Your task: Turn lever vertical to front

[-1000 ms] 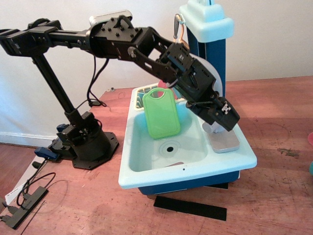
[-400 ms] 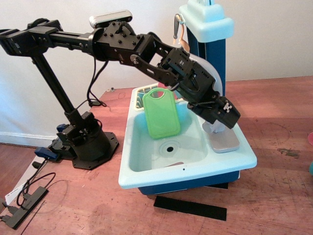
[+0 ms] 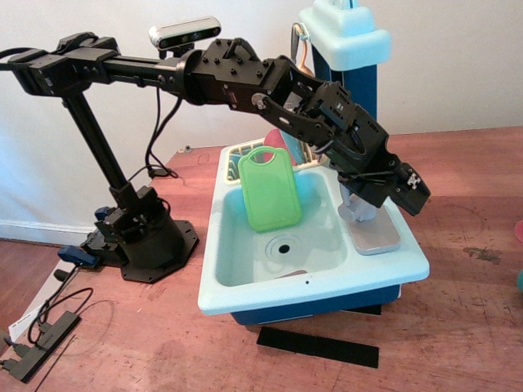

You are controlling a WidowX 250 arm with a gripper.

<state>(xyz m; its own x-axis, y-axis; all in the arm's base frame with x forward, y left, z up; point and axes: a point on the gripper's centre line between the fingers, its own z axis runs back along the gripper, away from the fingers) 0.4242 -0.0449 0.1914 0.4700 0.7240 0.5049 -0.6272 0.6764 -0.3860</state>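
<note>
The toy faucet's flat grey base [image 3: 374, 237] sits on the right ledge of the light-blue toy sink [image 3: 327, 287], with the grey column [image 3: 358, 210] rising from it. My black gripper [image 3: 411, 191] hangs just above and to the right of the column, at the sink's right edge. The wrist covers the upper column, so the lever is hidden behind the gripper. I cannot make out the fingers or whether they hold anything.
A green cutting board [image 3: 270, 189] leans upright inside the basin. A blue and light-blue tower [image 3: 347, 37] stands behind the sink. My arm's base [image 3: 143, 241] is at the left, and a black strip [image 3: 319, 347] lies on the table in front.
My gripper and forearm have swung to the right, from over the faucet column to the sink's right edge. The cutting board and faucet base have not moved.
</note>
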